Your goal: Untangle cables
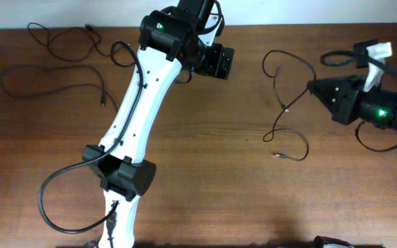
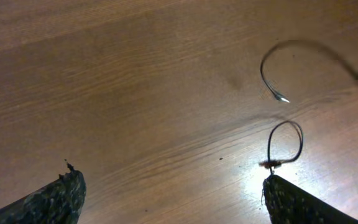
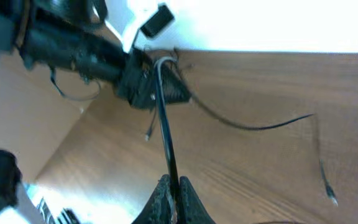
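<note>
Seeing left gripper [image 2: 173, 182] wide open above the table [image 2: 135, 81], with a small cable loop [image 2: 286, 142] just beside one fingertip [image 2: 284, 199] and a silvery plug [image 2: 280, 96] further off. Reading right gripper [image 3: 174, 190] as pinched shut on one cable [image 3: 164, 106], strand running straight out from the tips, slack trailing in loose curves across the table's right half. Counting two more cables [image 1: 88, 28] spread at the far-left corner, well apart from both grippers.

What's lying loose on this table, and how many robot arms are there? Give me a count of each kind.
Thin black cables: 3
Robot arms: 2
Total: 5
</note>
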Motion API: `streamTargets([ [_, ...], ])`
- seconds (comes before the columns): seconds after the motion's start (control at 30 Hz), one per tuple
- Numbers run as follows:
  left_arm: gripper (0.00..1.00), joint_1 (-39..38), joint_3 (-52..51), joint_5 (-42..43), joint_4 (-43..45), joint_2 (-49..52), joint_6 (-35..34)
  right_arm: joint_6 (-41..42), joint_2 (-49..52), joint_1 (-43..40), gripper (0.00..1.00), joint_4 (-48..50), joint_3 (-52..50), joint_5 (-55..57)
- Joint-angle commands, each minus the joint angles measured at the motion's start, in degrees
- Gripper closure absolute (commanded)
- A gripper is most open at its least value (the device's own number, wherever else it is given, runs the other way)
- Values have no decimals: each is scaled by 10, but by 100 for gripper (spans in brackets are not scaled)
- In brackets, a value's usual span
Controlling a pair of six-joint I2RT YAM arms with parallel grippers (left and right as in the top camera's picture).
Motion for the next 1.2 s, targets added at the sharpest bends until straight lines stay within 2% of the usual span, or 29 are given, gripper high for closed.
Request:
streamTargets([
  [0.0, 12, -1, 2, 49, -2, -6, 4, 119, -5, 2, 96, 23, 11, 5],
  [0.07, 16, -1, 2, 144, -3, -6, 49, 176, -4, 2, 96, 33, 11, 24],
  [0.17, 11, -1, 2, 264, -3, -6, 102, 282, -4, 2, 96, 32, 11, 127],
  [0.37, 14, -1, 2, 304, 1, -6, 113, 431, 3, 2, 96, 32, 11, 189],
  [0.47, 14, -1, 2, 391, 5, -6, 150, 503, 16, 3, 96, 31, 11, 187],
  [0.6, 16, -1, 2, 467, 29, -6, 159, 537, 30, 3, 96, 20, 11, 170],
  [0.7, 22, -3, 2, 488, 38, -6, 169, 566, 35, 3, 96, 16, 11, 163],
  [0.77, 22, -7, 2, 499, 40, -6, 221, 591, 35, 3, 96, 16, 11, 163],
  [0.83, 19, -12, 2, 476, 45, -6, 262, 624, 35, 3, 96, 10, 11, 162],
  [0.97, 23, -19, 2, 424, 63, -6, 261, 631, 35, 3, 96, 12, 11, 129],
  [1.0, 25, -22, 2, 424, 64, -6, 261, 631, 35, 3, 96, 12, 11, 117],
  [1.03, 32, -32, 2, 424, 65, -6, 264, 636, 35, 3, 96, 12, 11, 107],
  [1.07, 34, -39, 2, 425, 64, -6, 274, 640, 35, 3, 96, 15, 11, 106],
  [1.17, 32, -68, 2, 421, 59, -6, 313, 646, 35, 3, 96, 18, 11, 104],
])
